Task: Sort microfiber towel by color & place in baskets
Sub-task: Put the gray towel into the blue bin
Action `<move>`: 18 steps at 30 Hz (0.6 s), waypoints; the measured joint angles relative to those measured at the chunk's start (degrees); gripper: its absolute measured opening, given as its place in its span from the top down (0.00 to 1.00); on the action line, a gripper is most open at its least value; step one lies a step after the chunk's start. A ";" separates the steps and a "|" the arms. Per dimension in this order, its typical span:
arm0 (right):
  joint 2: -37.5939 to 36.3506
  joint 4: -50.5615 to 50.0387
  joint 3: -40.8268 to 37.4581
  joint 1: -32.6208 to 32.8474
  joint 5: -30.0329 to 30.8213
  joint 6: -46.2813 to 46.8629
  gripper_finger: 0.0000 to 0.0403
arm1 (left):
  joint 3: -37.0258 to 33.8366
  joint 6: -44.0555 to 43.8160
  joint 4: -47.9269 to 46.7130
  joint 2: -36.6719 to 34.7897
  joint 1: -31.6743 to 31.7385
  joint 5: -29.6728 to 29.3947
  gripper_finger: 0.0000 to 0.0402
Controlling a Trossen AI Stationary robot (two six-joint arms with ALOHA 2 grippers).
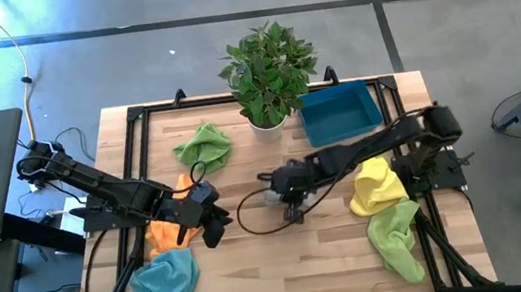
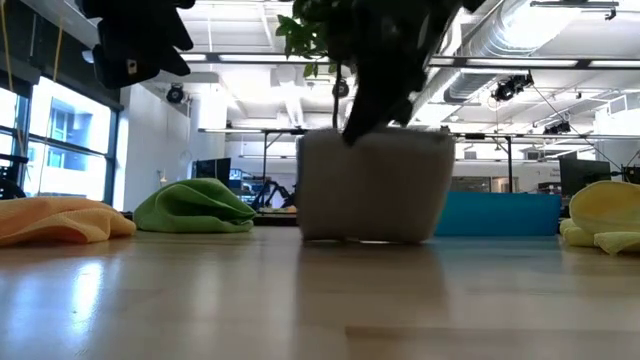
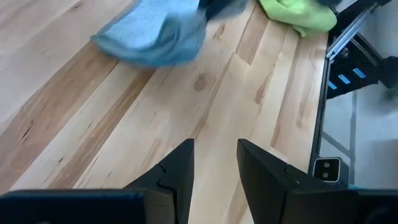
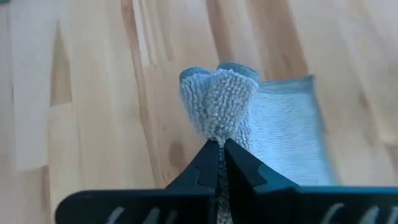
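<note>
Worktop [image 1: 286, 264]: pale wood planks in a black frame. Landmark: potted plant [image 1: 266, 70] in a white pot, standing at the far edge near the middle.

- Basket [image 1: 340, 112]: shallow teal-blue bin, just beside the plant on the right arm's side.
- Green towel [image 1: 204, 145]: bunched, just beside the plant on the left arm's side.
- Pale blue towel [image 4: 249, 118]: in front of the plant, mid-worktop, a fold of it pinched upward.
- Right tool [image 4: 220, 151]: over that towel, fingers closed tight on the raised fold.
- Left tool [image 3: 214, 163]: nearer the front than the plant, on the left arm's side, fingers parted, holding nothing.
- Orange towel [image 1: 163, 234]: under the left arm.
- Blue towel [image 1: 170, 285]: front corner, left arm's side.
- Yellow towel [image 1: 378, 186]: beyond the basket toward the front.
- Lime towel [image 1: 399, 239]: touching the yellow one, nearer the front.
</note>
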 joint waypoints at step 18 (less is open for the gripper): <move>-24.78 -32.65 0.13 -11.82 12.37 -3.18 1.00 | 0.02 2.52 0.13 0.00 2.77 -0.81 0.73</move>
